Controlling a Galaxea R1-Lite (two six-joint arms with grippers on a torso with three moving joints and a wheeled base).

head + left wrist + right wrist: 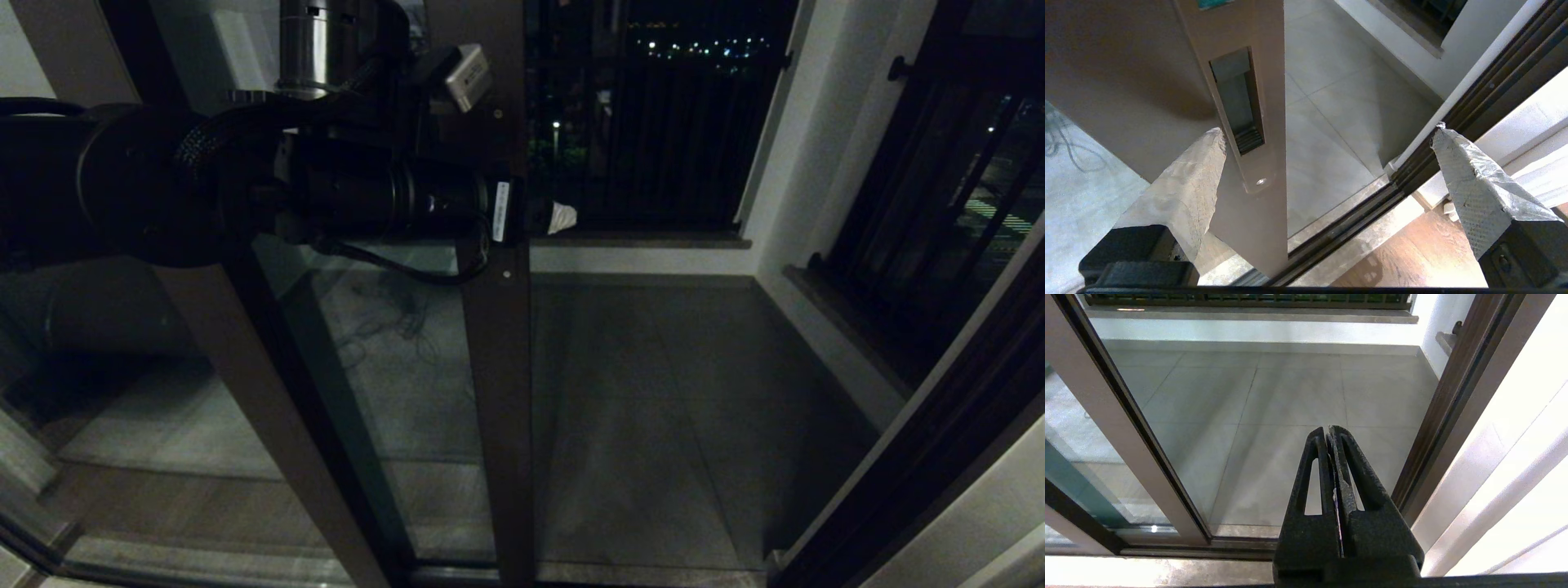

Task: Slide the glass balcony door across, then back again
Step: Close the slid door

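The glass balcony door [498, 392] stands partly slid across, its brown edge post running from top to bottom near the middle of the head view, with the doorway open to its right onto the tiled balcony floor [653, 408]. Behind the door on the left sits another glass panel [245, 367] with its own slanting brown post. The outer door frame [939, 457] rises at the right edge of the opening.

The left arm reaches across at upper left, and the left gripper [1327, 143] is at the door's edge post. Its fingers are spread wide: one taped finger [1188, 183] lies against the face of the post just beside the handle slot [1237, 102], the other is out in the open gap. A small screw [1260, 181] sits just below the slot.

The right gripper [1333, 457] hangs low before the opening, its fingers nearly closed.
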